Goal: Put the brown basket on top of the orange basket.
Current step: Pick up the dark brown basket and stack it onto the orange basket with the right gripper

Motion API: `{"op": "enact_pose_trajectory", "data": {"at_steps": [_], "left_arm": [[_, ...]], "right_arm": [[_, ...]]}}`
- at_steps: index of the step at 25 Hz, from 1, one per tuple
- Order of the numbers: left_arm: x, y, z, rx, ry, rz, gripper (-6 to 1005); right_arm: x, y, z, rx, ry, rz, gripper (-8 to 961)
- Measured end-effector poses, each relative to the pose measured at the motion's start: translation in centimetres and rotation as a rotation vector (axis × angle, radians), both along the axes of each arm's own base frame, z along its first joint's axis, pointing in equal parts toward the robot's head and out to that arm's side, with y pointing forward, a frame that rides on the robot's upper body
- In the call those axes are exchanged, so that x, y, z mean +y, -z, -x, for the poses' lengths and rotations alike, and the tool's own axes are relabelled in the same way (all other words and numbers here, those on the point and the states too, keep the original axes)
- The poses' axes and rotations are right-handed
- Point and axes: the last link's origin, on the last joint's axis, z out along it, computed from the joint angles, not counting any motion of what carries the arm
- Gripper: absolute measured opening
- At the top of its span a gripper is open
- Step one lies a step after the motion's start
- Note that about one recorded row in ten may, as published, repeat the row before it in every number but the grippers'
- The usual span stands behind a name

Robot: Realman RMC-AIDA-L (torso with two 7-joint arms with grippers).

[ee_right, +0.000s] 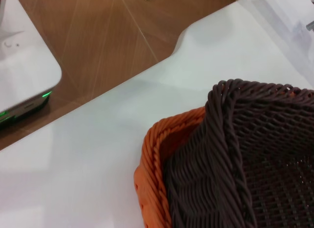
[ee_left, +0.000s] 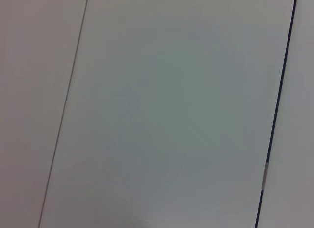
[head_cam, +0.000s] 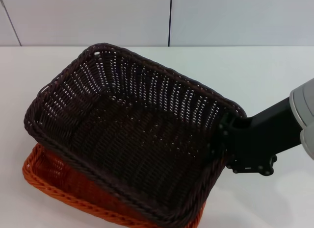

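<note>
1. We see the dark brown rectangular woven basket [head_cam: 132, 135] tilted, nested partly inside the bright orange rectangular woven basket [head_cam: 44, 179] on the white table [head_cam: 265, 76].
2. Our right pincer [head_cam: 223, 139] sits at the brown basket's right rim — whether it grips, we cannot tell.
3. We judge the brown basket light, stiff, rough-textured — best held by its braided rim.

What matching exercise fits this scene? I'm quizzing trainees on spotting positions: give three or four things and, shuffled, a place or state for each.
Things:
1. dark brown woven wicker basket
2. bright orange woven wicker basket
3. right gripper
4. white table

Places or states:
A. at the brown basket's right rim
B. underneath, edges showing
C. tilted, on top
D. bears both baskets

Pairs: 1-C, 2-B, 3-A, 4-D
</note>
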Motion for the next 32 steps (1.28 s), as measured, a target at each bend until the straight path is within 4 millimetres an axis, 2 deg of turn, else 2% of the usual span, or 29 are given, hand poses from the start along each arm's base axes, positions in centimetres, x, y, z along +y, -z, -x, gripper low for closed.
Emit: {"op": "enact_pose_trajectory", "data": {"at_steps": [15, 27, 32], "left_arm": [[0.0, 0.1, 0.2, 0.001, -0.011, 0.003, 722], [-0.1, 0.1, 0.4, 0.005, -0.019, 0.01, 722], [0.0, 0.0, 0.4, 0.006, -0.018, 0.008, 722]], "right_arm": [[-0.2, 1.0, -0.9, -0.038, -0.007, 0.078, 174], [0.4, -0.2, -1.3, 0.014, 0.094, -0.011, 172], [0.0, -0.3, -1.5, 0.014, 0.104, -0.01, 233]]}}
